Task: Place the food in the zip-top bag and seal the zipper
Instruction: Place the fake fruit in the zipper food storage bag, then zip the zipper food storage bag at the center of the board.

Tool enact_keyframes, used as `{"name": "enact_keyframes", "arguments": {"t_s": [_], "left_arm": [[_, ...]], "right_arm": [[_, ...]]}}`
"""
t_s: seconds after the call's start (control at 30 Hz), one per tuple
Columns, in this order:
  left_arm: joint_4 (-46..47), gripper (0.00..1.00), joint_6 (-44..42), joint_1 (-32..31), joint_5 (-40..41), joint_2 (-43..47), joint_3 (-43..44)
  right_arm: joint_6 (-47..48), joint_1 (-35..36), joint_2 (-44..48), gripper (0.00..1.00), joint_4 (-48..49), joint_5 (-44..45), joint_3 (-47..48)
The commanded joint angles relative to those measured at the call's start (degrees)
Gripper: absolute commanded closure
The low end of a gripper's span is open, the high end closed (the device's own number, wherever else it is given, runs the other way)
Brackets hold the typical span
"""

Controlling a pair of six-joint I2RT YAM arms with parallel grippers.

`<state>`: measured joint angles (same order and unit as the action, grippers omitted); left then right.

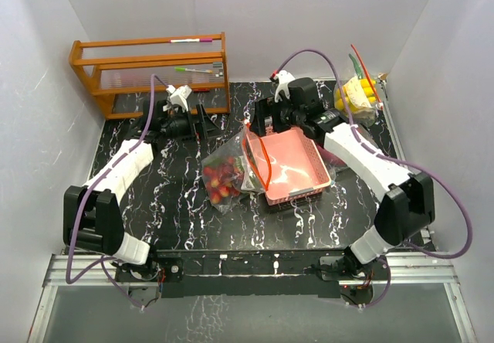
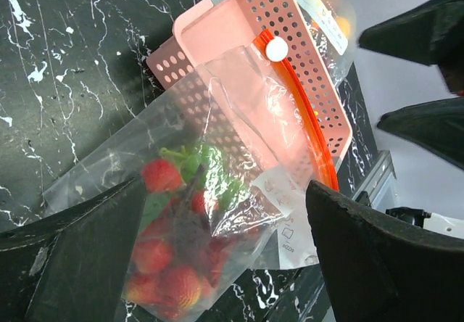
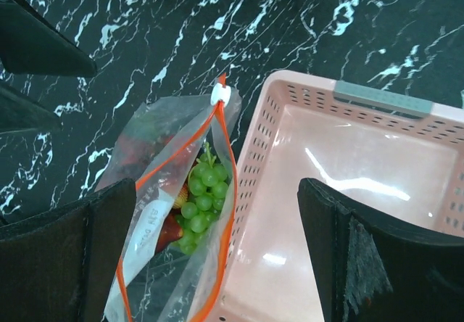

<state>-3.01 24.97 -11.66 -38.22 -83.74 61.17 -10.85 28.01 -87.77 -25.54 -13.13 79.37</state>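
Your left gripper (image 1: 202,120) and right gripper (image 1: 261,117) hang spread near the back edge. The bag (image 1: 231,165) of food (image 1: 219,179) lies mid-worktop against the tray (image 1: 302,148). Tug its unsealed zipper (image 1: 265,161) carelessly and pieces could spill.

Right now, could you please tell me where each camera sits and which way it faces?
Top external: above and behind the arms, looking down on the table; left arm and right arm show.
Left wrist: on the left arm, facing down at the zip-top bag and pink tray; open left gripper frames them.
Right wrist: facing down into the bag's mouth; open right gripper shows.
All three share bag and tray.
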Motion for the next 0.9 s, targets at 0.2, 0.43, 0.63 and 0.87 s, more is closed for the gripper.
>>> {"name": "enact_keyframes", "arguments": {"t_s": [0.2, 0.43, 0.63, 0.87], "left_arm": [[0.5, 0.11, -1.9, 0.6, -1.6, 0.5, 1.6], [0.5, 0.12, -1.9, 0.6, -2.1, 0.3, 1.7], [0.3, 0.12, -1.9, 0.6, -2.0, 0.2, 1.5], [1.2, 0.12, -0.9, 0.6, -2.6, -0.1, 1.2]], "right_arm": [[-3.4, 0.0, -9.3, 0.02, 6.6, -6.0, 3.7], [-4.2, 0.0, -11.0, 0.02, 8.2, -5.2, 4.3], [-3.8, 0.0, -6.2, 0.02, 7.3, -3.6, 5.1], [-3.8, 0.0, -8.9, 0.02, 6.0, -3.9, 6.1]]}}
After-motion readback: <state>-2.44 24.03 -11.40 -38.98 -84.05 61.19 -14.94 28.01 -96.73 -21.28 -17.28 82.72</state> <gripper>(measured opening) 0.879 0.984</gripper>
